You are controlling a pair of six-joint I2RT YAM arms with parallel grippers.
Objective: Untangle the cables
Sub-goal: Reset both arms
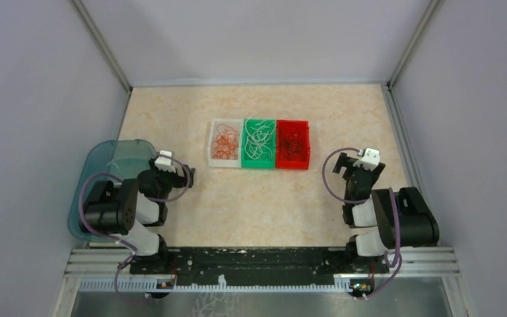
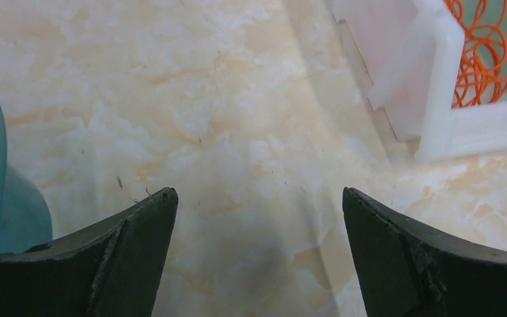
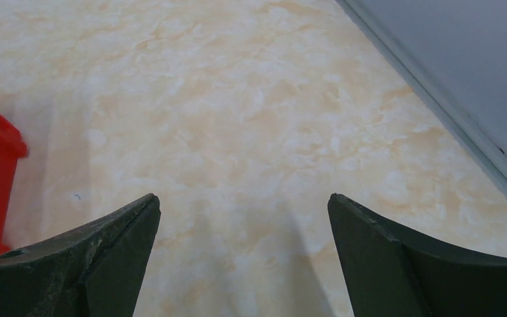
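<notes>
- The cables are sorted by colour into three small rectangular plastic bins standing in a row, touching side to side, at the centre of the top view.
- The thin curly orange cables (image 1: 224,144) lie in a loose heap inside the white plastic bin (image 1: 212,142), the leftmost of the row.
- The thin white cables (image 1: 258,142) fill the green plastic bin (image 1: 259,121) in the middle.
- The thin black cables (image 1: 292,144) lie in the red plastic bin (image 1: 306,142) at the right end.
- In the left wrist view, orange loops and a corner of the white bin show at the upper right of the frame.
- The left gripper (image 2: 257,195) is spread wide, its two dark fingers (image 2: 138,244) well apart at the lower edge of that frame. It grasps nothing, and only bare table shows between them. It is near the white bin but apart from it.
- The right gripper (image 3: 244,197) is likewise spread wide and grips nothing, with bare table between its fingers. An edge of the red bin shows at the left of its frame, apart from the fingers.
- A translucent teal plastic tray (image 1: 115,155) with rounded corners lies at the left edge of the top view, beside the left arm.
- Everything rests on the beige marble-patterned table (image 1: 257,205), enclosed by pale grey walls (image 1: 251,39).
</notes>
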